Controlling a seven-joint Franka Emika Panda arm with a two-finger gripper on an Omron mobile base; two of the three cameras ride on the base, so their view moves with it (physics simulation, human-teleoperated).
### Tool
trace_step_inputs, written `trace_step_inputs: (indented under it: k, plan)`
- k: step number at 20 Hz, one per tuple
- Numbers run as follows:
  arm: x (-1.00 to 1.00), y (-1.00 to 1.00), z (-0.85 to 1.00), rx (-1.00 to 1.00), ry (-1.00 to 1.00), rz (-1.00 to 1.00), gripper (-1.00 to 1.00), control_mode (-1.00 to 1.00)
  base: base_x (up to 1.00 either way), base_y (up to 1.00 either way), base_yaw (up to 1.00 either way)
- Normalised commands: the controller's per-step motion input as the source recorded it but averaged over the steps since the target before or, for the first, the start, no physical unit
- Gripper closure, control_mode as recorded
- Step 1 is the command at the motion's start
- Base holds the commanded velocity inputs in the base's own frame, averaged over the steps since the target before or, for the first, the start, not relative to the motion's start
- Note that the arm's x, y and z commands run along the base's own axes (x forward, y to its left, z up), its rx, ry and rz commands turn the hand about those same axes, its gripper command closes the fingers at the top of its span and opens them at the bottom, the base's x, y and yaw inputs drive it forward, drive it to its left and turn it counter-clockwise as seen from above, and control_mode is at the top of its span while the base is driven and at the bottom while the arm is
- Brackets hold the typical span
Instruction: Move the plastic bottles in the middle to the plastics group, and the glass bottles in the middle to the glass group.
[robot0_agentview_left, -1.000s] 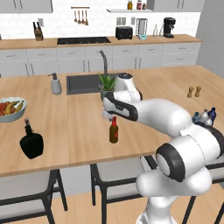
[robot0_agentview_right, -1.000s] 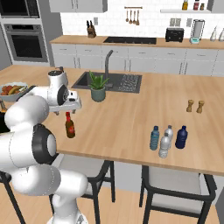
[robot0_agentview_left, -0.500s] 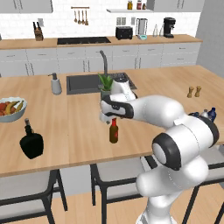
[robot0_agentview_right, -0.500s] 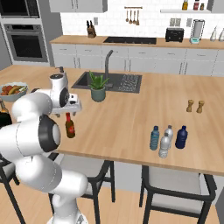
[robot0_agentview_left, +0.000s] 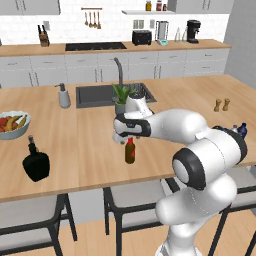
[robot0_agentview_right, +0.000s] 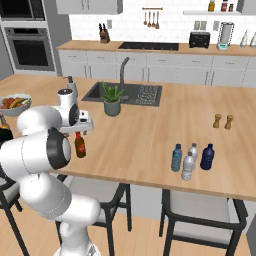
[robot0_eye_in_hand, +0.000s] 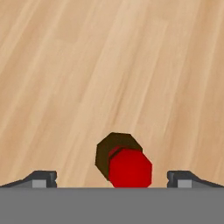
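Observation:
The glass bottle (robot0_agentview_left: 130, 151), slim, dark brown with a red cap, stands upright on the wooden island near its front edge. It is also in the right base view (robot0_agentview_right: 79, 145) and, seen from above, in the hand view (robot0_eye_in_hand: 124, 162). My gripper (robot0_agentview_left: 129, 137) hangs open just above its cap, a fingertip (robot0_eye_in_hand: 43, 178) on either side and apart from it. The squat black bottle of the glass group (robot0_agentview_left: 36, 164) stands far to the left. Several small clear plastic bottles (robot0_agentview_right: 188, 166) cluster at the right with a dark blue one (robot0_agentview_right: 207, 156).
A fruit bowl (robot0_agentview_left: 12, 125) sits at the left edge. A grey soap dispenser (robot0_agentview_left: 64, 96), the sink (robot0_agentview_left: 97, 95) and a potted plant (robot0_agentview_left: 121, 97) lie behind my arm. Two brown shakers (robot0_agentview_right: 223, 121) stand far right. Stools (robot0_agentview_left: 30, 215) line the front edge.
My hand has come down and slightly left over the brown bottle, jaws still wide. The bottle and the other things have not moved.

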Motion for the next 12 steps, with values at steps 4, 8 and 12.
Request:
trace_step_inputs:
  k: [4, 8, 12]
  plan:
    - [0.00, -0.03, 0.00, 0.00, -0.06, 0.00, -1.00, -1.00, 0.00, 0.00, 0.00]
    - [0.02, 0.00, 0.00, 0.00, -0.14, 0.00, -1.00, -1.00, 0.00, 0.00, 0.00]
    - [0.00, -0.01, 0.00, 0.00, -0.11, 0.00, -1.00, -1.00, 0.00, 0.00, 0.00]
